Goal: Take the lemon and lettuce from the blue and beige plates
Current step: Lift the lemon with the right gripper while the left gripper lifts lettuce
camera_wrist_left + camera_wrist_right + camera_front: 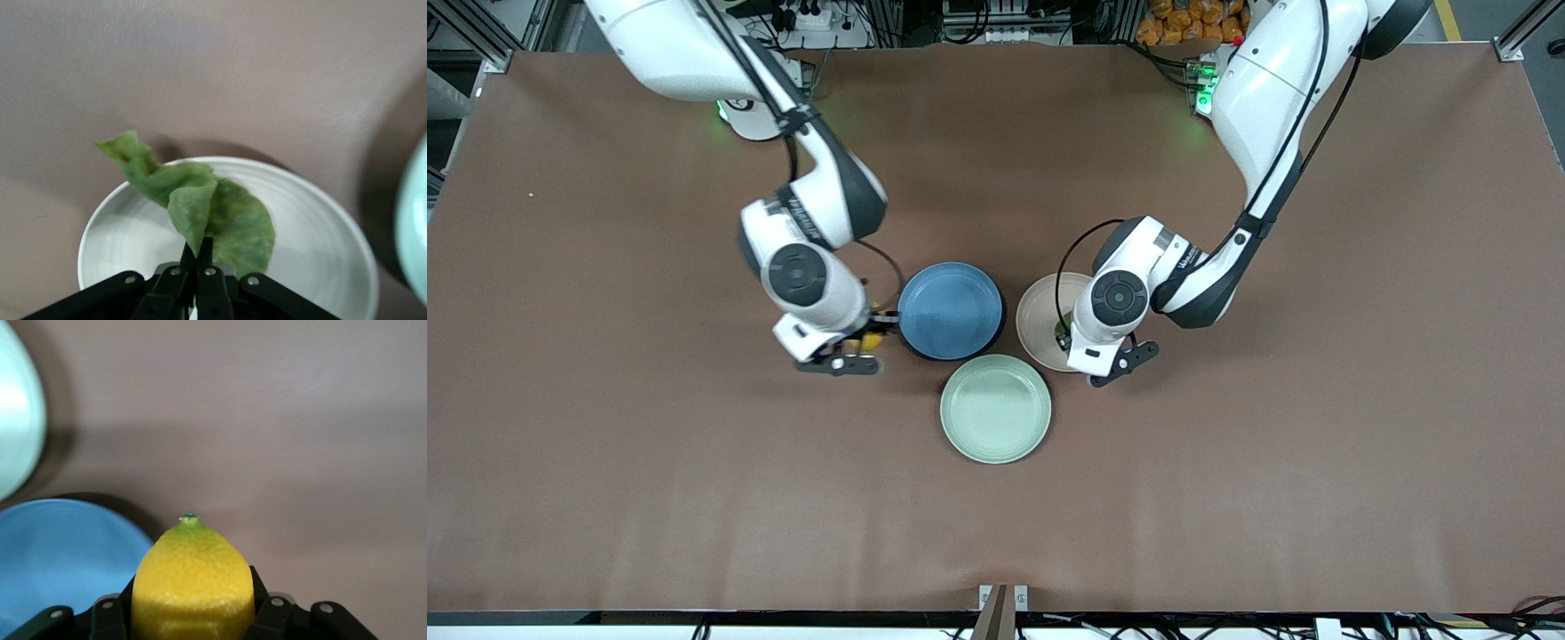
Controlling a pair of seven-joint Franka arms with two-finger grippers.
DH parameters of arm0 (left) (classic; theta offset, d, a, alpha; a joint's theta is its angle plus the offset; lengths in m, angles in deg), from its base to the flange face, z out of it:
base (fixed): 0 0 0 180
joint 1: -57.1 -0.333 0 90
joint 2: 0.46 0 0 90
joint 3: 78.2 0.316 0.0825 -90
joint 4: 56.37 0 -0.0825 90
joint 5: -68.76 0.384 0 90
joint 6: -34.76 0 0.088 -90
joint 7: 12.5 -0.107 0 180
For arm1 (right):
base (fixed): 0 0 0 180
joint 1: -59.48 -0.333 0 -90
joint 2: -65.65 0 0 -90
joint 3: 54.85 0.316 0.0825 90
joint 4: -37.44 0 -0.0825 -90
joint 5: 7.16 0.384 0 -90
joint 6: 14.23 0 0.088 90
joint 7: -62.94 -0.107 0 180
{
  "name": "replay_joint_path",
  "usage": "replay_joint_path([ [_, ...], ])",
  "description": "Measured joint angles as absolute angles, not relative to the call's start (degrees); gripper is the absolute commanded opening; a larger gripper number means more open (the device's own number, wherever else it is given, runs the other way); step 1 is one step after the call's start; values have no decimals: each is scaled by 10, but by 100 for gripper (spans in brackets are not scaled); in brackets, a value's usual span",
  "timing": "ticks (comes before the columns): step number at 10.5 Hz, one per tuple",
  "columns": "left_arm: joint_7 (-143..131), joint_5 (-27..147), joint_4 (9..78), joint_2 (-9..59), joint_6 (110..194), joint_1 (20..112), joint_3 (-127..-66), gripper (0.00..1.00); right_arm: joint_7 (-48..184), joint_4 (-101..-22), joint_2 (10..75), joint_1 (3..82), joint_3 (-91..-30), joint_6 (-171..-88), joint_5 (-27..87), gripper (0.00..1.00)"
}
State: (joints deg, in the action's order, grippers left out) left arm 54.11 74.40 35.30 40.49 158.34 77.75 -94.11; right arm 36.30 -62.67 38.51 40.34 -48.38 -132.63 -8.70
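Observation:
My right gripper (pixel 860 343) is shut on a yellow lemon (pixel 193 577) and holds it over the brown table, just beside the rim of the blue plate (pixel 951 309) toward the right arm's end. The blue plate also shows in the right wrist view (pixel 60 553), and nothing lies on it. My left gripper (pixel 197 248) is shut on the edge of a green lettuce leaf (pixel 207 203) and holds it over the beige plate (pixel 313 247). In the front view this gripper (pixel 1064 340) covers part of the beige plate (pixel 1036 311).
A pale green plate (pixel 996 409) with nothing on it lies nearer to the front camera, between the blue and beige plates. Its rim shows in the right wrist view (pixel 17 407) and the left wrist view (pixel 415 227). Bare brown table (pixel 1227 498) lies all around.

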Motion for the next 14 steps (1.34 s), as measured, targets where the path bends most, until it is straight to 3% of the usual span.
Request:
replay_joint_path([
  [7, 457, 752, 324, 315, 1519, 691, -922, 0, 617, -683, 430, 443, -631, -1342, -87, 31],
  [11, 348, 754, 335, 314, 1481, 591, -919, 0, 660, -760, 429, 455, -655, -1468, -85, 31],
  [13, 323, 765, 343, 330, 1481, 566, -920, 18, 660, -801, 426, 457, -656, -1536, -85, 31],
  [14, 321, 771, 343, 340, 1481, 564, -920, 87, 660, -817, 423, 458, -656, -1566, -85, 31],
])
